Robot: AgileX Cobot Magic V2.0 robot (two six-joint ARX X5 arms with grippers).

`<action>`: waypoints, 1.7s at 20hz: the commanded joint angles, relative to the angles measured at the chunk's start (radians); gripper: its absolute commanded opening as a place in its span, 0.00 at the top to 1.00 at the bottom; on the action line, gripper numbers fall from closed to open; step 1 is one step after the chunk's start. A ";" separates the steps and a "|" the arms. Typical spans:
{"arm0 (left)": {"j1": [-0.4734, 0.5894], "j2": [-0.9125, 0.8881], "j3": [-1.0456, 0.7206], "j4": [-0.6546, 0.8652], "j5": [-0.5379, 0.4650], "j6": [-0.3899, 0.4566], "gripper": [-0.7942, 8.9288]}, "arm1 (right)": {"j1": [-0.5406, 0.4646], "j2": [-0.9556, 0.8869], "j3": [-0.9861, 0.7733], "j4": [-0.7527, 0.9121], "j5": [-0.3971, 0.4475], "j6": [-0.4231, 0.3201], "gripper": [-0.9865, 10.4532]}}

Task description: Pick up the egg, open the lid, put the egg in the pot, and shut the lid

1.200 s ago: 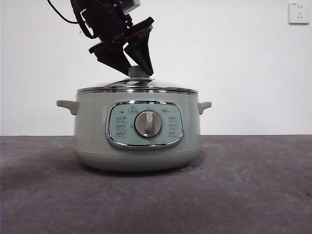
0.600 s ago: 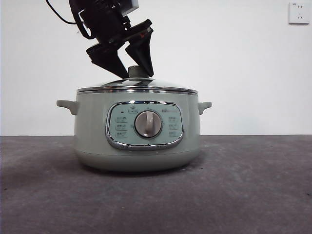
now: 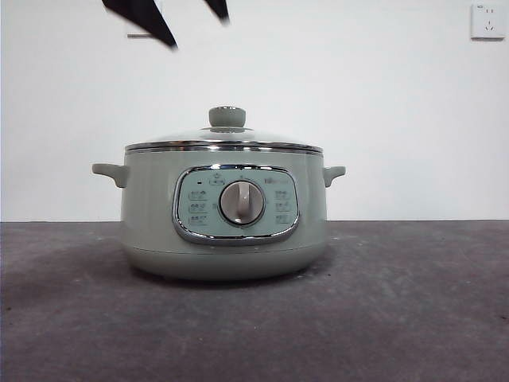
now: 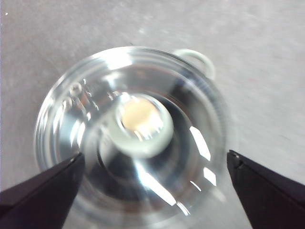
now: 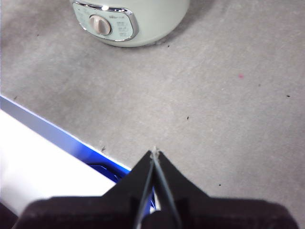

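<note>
The pale sage-green pot stands in the middle of the table, its dial facing the front view. The glass lid sits shut on it, with its pale-green knob free. My left gripper is open and empty, high above the knob, with only its black tips at the top edge of the front view. The left wrist view looks straight down on the lid and knob between the wide-open left gripper. My right gripper is shut and empty, well away from the pot. The egg is not in view.
The dark grey table stretches around the pot. A white wall with a socket stands behind it. In the right wrist view a blue-edged white border runs along the table's edge near my right gripper.
My left gripper, down around the lid's knob a second ago, has spread its jaws and risen to the top of the front view. The lid stays on the pot.
</note>
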 commanded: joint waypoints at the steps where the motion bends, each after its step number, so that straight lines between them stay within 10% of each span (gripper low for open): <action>1: 0.000 -0.077 0.004 -0.094 0.076 -0.023 0.41 | 0.000 -0.002 -0.010 -0.020 0.003 0.008 0.92; 6: 0.000 -0.202 0.003 -0.252 0.111 -0.022 0.94 | 0.001 -0.002 -0.010 0.008 0.002 0.008 0.92; 34: 0.004 -0.261 0.003 -0.082 0.104 -0.047 0.92 | 0.001 -0.002 -0.010 -0.007 0.003 0.010 0.91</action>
